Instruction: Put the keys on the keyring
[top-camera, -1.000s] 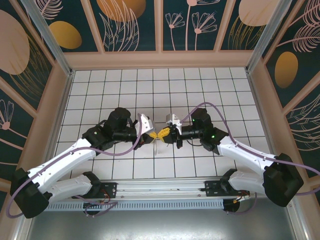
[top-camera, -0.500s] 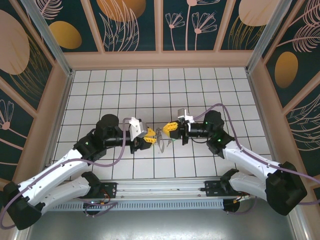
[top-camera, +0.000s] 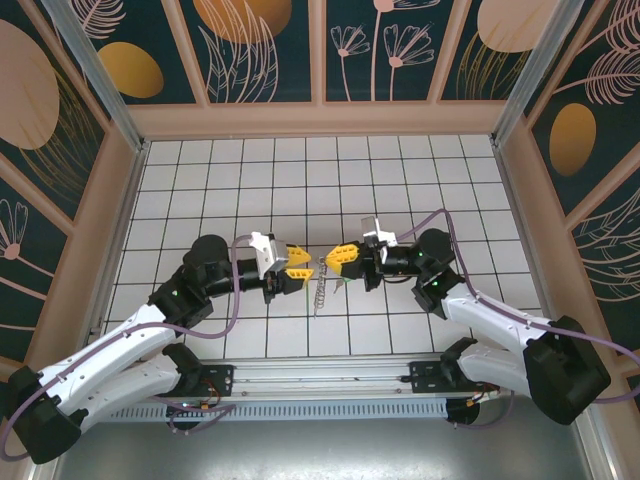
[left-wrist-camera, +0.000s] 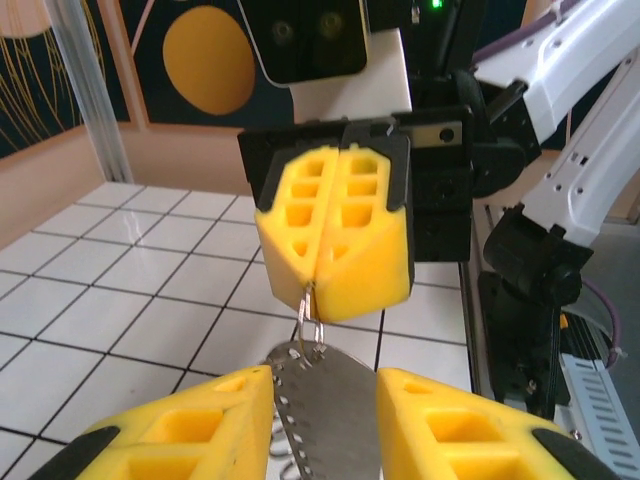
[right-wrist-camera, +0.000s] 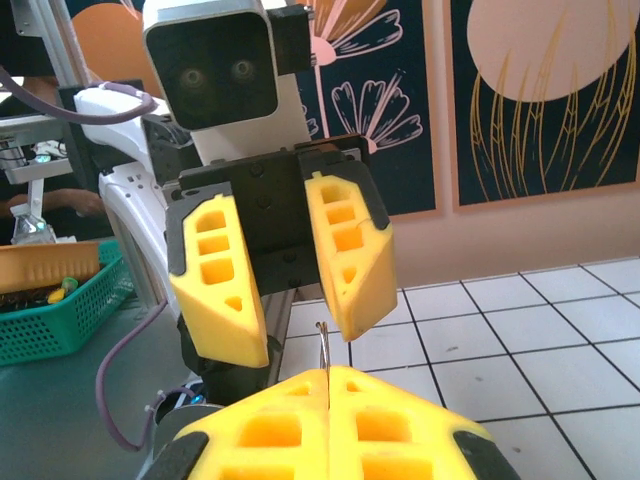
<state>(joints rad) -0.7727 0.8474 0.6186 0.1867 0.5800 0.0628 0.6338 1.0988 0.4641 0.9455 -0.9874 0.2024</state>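
The flat tan-grey teardrop keyring (left-wrist-camera: 325, 405) hangs at lower centre from my right fingers (left-wrist-camera: 370, 230), shut on its thin wire tip, my left fingers (left-wrist-camera: 440, 425) part-open just short of it; it looks light, stiff and slippery, so I would take its flat faces.

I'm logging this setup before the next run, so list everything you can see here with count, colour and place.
keyring: one, tan-grey, hanging from the right tool above the table
table: one, white tiles, under both arms
walls: three, teal with orange and pink prints, around the table
basket: one, green, beyond the left arm in the right wrist view
arms: two, white and black, reaching in from the near edge
left tool: one, yellow fingers, open, just left of the keyring
right tool: one, yellow fingers, shut on the keyring's wire top
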